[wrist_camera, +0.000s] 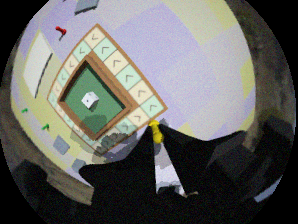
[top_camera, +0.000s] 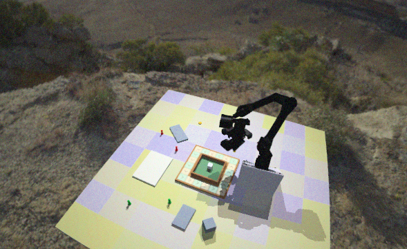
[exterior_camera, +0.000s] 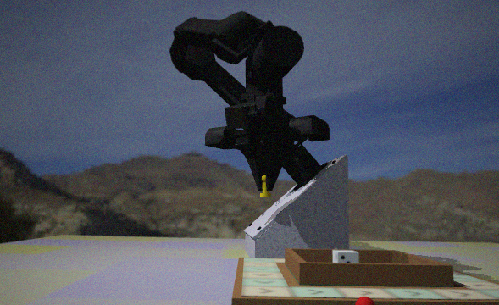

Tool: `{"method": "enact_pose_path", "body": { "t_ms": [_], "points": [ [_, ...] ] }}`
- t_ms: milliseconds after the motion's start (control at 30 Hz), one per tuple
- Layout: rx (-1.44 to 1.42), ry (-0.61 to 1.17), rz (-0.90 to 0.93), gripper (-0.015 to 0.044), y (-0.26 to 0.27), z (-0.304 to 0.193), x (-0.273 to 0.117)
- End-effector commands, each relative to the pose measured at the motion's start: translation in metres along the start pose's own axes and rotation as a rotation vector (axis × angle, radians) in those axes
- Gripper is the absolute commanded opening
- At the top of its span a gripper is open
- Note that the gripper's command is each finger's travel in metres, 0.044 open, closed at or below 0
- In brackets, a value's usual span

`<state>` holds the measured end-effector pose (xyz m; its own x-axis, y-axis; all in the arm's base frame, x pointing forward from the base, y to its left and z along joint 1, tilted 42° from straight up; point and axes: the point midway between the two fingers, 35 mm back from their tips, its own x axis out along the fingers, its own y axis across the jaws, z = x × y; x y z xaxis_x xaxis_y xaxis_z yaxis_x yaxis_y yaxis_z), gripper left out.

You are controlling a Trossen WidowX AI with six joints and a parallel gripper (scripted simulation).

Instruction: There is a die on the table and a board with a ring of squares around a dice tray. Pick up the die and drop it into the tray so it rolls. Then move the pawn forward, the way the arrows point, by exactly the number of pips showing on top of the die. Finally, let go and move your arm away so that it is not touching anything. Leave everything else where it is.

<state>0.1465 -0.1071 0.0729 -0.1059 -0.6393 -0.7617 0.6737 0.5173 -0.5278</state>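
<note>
My gripper [top_camera: 233,150] [exterior_camera: 267,186] [wrist_camera: 154,128] is shut on the yellow pawn [exterior_camera: 264,189] [wrist_camera: 157,135] and holds it upright, well above the table. In the wrist view the pawn shows between the fingertips, near a corner of the board [top_camera: 189,162] [exterior_camera: 266,281] [wrist_camera: 129,76]. The white die [top_camera: 209,167] [exterior_camera: 345,257] [wrist_camera: 90,100] lies on the green floor inside the brown-walled dice tray [top_camera: 204,179] [exterior_camera: 376,275] [wrist_camera: 111,83]. The pips on its top are too small to read surely. Arrows mark the squares of the ring.
Two red pawns [top_camera: 162,133] [top_camera: 176,149], a white slab [top_camera: 153,168] and a grey slab [top_camera: 178,133] lie beyond the board. Two green pawns [top_camera: 128,203] [top_camera: 169,201], another grey slab [top_camera: 184,217] and a grey cube [top_camera: 209,225] are in front. A small yellow disc [top_camera: 200,123] lies at the back.
</note>
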Motion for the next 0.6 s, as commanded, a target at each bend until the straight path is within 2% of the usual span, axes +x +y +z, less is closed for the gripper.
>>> {"method": "enact_pose_path", "body": {
  "t_ms": [0, 233, 567],
  "points": [
    [0.006, -0.012, -0.006, 0.0, -0.003, -0.001, -0.015],
    [0.006, -0.022, -0.017, 0.0, -0.009, -0.003, -0.034],
    [0.007, -0.018, -0.008, 0.0, 0.007, 0.016, 0.002]
  ]
}}
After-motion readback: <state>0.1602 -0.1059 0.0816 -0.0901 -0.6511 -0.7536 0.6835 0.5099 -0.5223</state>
